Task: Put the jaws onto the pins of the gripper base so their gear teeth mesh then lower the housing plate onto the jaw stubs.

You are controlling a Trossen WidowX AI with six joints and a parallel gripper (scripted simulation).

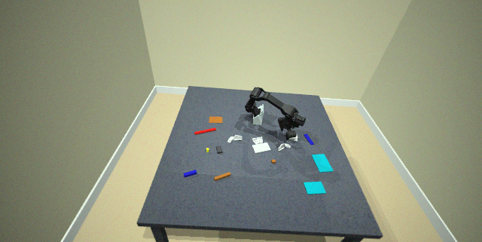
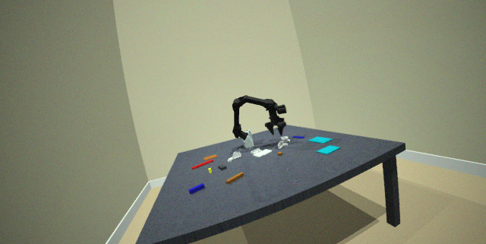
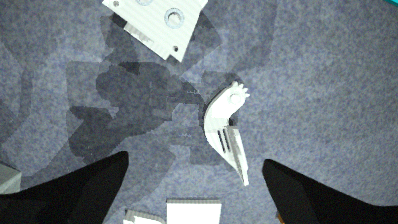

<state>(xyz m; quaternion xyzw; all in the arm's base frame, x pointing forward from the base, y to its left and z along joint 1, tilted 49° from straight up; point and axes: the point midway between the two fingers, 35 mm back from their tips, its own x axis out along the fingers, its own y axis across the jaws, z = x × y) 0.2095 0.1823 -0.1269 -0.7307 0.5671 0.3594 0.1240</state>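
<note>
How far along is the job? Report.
Done: no assembly visible; the curved white toothed jaw lies apart from the white plate-like part with round holes.
In hand: nothing; the black gripper is open.
Left: mounting both jaws, closing the housing, withdrawing.

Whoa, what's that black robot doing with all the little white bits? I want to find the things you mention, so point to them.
The robot's gripper (image 1: 291, 135) (image 2: 276, 134) (image 3: 197, 162) is wide open and holding nothing. It hangs over a curved white jaw with little teeth (image 3: 220, 122), which lies on the table (image 1: 233, 204) (image 2: 213, 210). The robot seems to be building a toy-like claw, but this jaw isn't on its pins yet.
</note>
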